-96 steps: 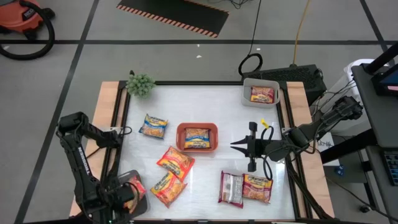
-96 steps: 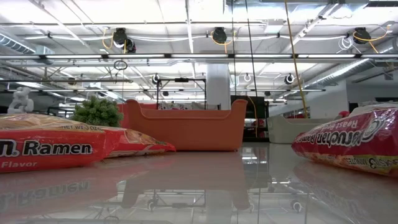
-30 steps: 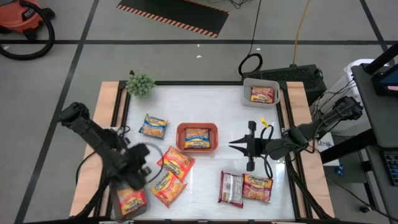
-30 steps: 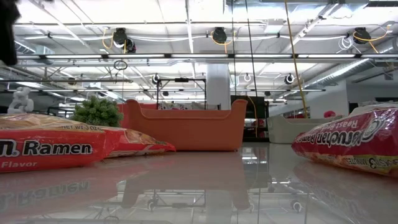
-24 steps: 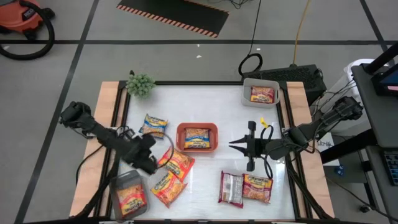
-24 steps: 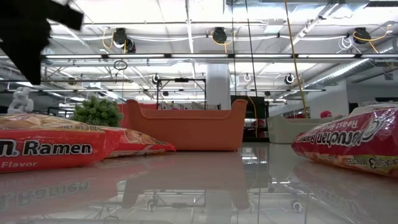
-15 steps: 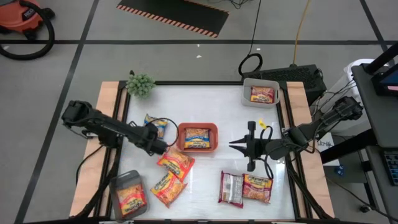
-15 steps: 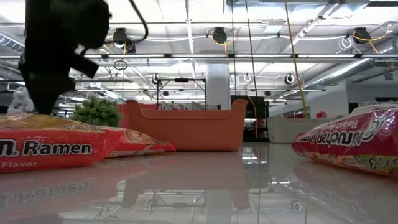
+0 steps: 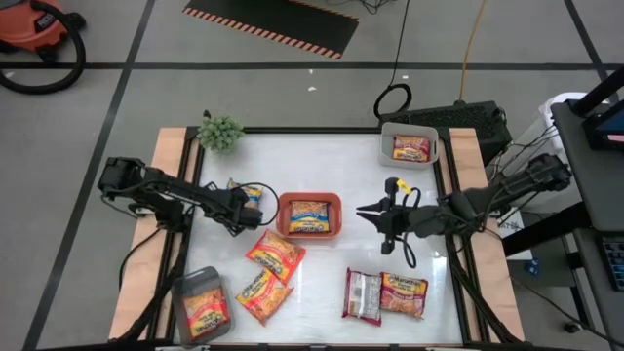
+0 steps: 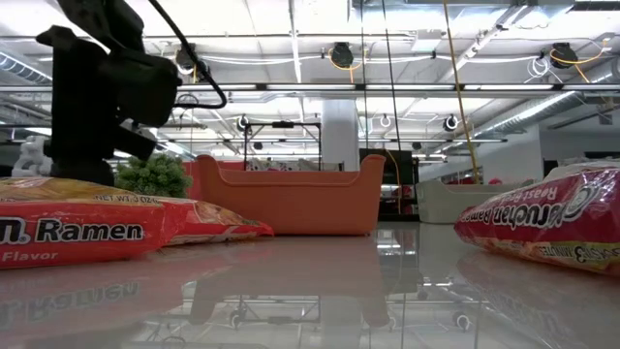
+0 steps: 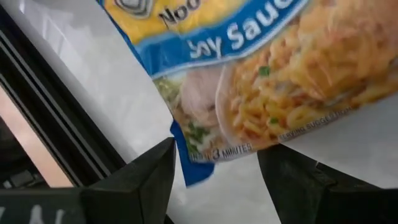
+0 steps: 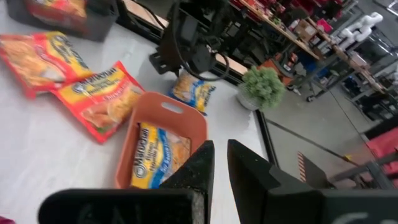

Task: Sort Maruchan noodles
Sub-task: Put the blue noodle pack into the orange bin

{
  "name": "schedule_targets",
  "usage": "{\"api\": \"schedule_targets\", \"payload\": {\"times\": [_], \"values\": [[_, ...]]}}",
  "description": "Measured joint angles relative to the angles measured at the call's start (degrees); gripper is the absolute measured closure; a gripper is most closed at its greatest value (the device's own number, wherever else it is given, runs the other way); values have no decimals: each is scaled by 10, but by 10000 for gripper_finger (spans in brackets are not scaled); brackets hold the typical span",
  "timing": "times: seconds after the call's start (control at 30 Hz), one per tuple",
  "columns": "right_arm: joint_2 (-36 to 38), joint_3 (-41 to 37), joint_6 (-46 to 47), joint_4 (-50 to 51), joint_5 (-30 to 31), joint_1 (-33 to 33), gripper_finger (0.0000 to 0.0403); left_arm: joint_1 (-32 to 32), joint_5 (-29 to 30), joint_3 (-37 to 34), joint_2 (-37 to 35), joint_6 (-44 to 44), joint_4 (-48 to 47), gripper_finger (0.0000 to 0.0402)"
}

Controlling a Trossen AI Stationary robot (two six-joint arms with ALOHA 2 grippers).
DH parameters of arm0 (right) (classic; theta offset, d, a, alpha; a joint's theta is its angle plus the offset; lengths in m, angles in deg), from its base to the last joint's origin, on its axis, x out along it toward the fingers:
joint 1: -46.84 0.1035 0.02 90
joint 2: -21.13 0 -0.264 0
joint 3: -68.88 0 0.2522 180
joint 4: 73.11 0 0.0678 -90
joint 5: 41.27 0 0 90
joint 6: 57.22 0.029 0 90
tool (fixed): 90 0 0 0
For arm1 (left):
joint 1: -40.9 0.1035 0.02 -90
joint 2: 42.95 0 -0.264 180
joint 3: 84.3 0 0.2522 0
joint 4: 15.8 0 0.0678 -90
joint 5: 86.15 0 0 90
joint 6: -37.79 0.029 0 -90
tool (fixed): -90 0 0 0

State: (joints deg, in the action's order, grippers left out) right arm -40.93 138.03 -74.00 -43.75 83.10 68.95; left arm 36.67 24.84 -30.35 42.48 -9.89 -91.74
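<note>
Left hand, back from dropping a packet in the grey tray a moment ago, now hovers open-fingered over the blue-and-yellow crinkly ramen packet lying on the white worktop, apparently its next pick.

White table: noodle packets, trays.

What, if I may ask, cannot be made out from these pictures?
- High view: the blue-yellow packet is mostly covered by the left pincer.
- Left wrist view: that packet runs off the frame edges.
- High view: print on the packet in the grey tray is too small.
</note>
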Motion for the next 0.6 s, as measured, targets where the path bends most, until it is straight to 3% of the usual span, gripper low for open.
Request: {"api": "schedule_targets", "payload": {"times": [0.6], "values": [[0,0,12,24,-1,-19,365,18,14,0,0,56,93,169]]}}
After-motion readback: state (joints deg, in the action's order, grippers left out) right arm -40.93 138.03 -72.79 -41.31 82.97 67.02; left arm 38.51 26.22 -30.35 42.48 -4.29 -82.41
